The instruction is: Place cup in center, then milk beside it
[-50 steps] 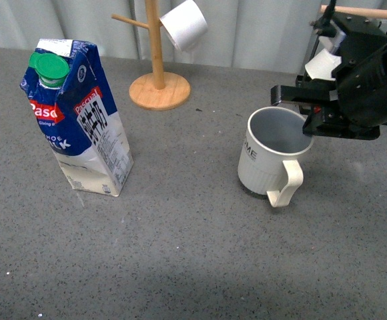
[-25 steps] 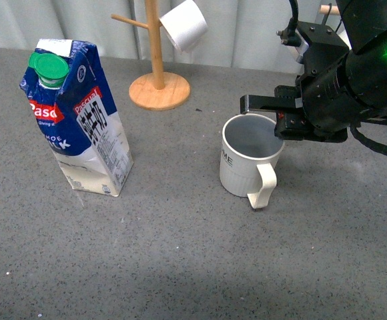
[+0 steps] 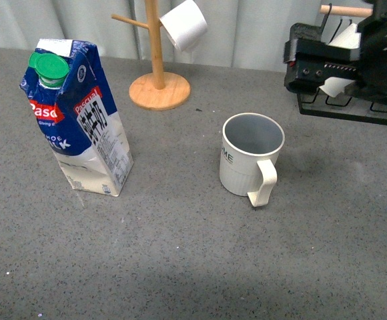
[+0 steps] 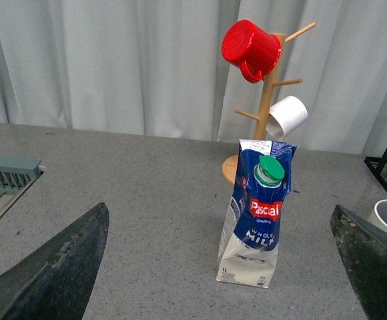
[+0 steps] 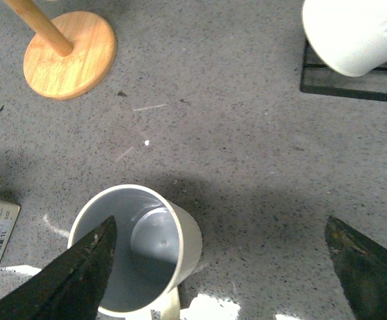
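The cup [image 3: 250, 160], cream-white and smooth-sided with "HOME" lettering, stands upright near the table's middle, its handle towards me. It also shows in the right wrist view [image 5: 137, 247], under one finger. The milk [image 3: 77, 117], a blue-and-white carton with a green cap, stands upright at the left, well apart from the cup. My right gripper [image 3: 333, 67] is open and empty, raised behind and right of the cup; in its own view [image 5: 219, 220] its jaws are spread wide. My left gripper [image 4: 219, 210] is open and faces the milk [image 4: 257, 220] from a distance.
A wooden mug tree [image 3: 159, 90] stands at the back with a white mug [image 3: 184, 24] and a red mug [image 4: 250, 48] on it. A black wire rack [image 3: 353, 110] holding a white mug [image 5: 357, 30] is at the back right. A grey tray [image 4: 7, 175] lies far left.
My right gripper carried the cup leftwards, let go of it, and rose up and back to the right. The cup now stands free. The milk has not moved.
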Controlling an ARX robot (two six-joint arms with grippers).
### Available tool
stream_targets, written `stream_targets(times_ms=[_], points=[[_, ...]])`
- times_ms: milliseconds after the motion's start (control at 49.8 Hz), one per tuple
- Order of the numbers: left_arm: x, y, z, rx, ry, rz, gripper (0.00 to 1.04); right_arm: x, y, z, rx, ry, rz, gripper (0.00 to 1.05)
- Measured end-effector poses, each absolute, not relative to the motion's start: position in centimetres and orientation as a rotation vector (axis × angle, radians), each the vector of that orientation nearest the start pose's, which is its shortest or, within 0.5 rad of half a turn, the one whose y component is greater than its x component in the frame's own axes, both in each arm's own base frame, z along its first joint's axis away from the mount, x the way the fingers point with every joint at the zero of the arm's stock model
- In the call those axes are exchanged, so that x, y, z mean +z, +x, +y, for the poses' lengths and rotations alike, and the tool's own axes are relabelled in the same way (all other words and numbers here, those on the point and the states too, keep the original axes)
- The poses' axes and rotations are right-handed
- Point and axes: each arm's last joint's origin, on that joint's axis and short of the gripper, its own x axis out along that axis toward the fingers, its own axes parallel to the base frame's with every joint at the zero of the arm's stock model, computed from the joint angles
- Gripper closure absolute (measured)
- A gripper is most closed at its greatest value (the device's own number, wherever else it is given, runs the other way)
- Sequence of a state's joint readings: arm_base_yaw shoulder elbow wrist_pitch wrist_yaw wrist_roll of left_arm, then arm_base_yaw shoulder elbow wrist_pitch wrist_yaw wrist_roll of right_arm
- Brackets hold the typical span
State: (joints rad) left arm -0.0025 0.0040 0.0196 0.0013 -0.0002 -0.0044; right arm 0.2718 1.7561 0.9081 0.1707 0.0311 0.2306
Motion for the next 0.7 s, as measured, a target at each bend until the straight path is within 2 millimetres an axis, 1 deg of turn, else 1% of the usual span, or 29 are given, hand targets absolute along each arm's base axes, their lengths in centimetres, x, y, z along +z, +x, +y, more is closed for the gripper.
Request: stream_targets(times_ms=[40, 80, 100, 141, 181, 221, 261, 281, 381, 442, 482, 522, 602, 703], points=[[17.0, 9.7, 0.0, -0.002, -0.004, -0.017, 0.07, 15.5, 33.7, 9.1, 0.107, 0.077, 0.575, 0.18], [17.0, 9.7, 0.0, -0.003, -0.004, -0.017, 0.07, 15.1, 33.2, 8.5, 0.042, 0.041, 0.419, 0.24], [17.0, 9.7, 0.0, -0.003, -0.004, -0.017, 0.07, 15.0, 33.0, 8.4, 0.031, 0.025, 0.387, 0.26], [17.0, 9.7, 0.0, -0.003, -0.004, -0.017, 0.07, 14.4, 31.8, 7.7, 0.017, 0.012, 0.284, 0.33], [17.0, 9.7, 0.0, -0.001, -0.004, -0.016, 0.07, 14.3, 30.9, 7.1, 0.013, 0.01, 0.216, 0.39], [17.0, 9.7, 0.0, 0.0, -0.004, -0.016, 0.07, 14.5, 30.0, 6.6, 0.009, 0.009, 0.158, 0.44], [17.0, 9.7, 0.0, 0.0, -0.004, -0.017, 0.07, 15.4, 28.5, 5.7, 0.007, 0.014, 0.056, 0.55], [17.0, 9.7, 0.0, 0.0, -0.004, -0.017, 0.07, 15.8, 28.0, 5.4, 0.005, 0.016, 0.031, 0.59], [17.0, 9.7, 0.0, 0.0, -0.004, -0.017, 0.07, 16.6, 26.3, 4.4, 0.001, 0.013, -0.01, 0.73], [17.0, 9.7, 0.0, -0.001, -0.004, -0.017, 0.07, 16.2, 24.5, 3.5, -0.002, 0.004, 0.007, 0.89], [17.0, 9.7, 0.0, -0.001, -0.004, -0.017, 0.07, 16.0, 23.6, 3.1, 0.0, 0.001, 0.019, 0.98], [17.0, 9.7, 0.0, -0.001, -0.004, -0.017, 0.07, 16.0, 22.8, 2.8, 0.002, -0.004, 0.021, 1.04], [17.0, 9.7, 0.0, -0.001, -0.004, -0.017, 0.07, 16.1, 21.3, 2.2, 0.005, -0.002, 0.014, 1.04], [17.0, 9.7, 0.0, -0.001, -0.004, -0.017, 0.07, 16.1, 20.1, 1.8, 0.001, -0.002, 0.017, 1.04]])
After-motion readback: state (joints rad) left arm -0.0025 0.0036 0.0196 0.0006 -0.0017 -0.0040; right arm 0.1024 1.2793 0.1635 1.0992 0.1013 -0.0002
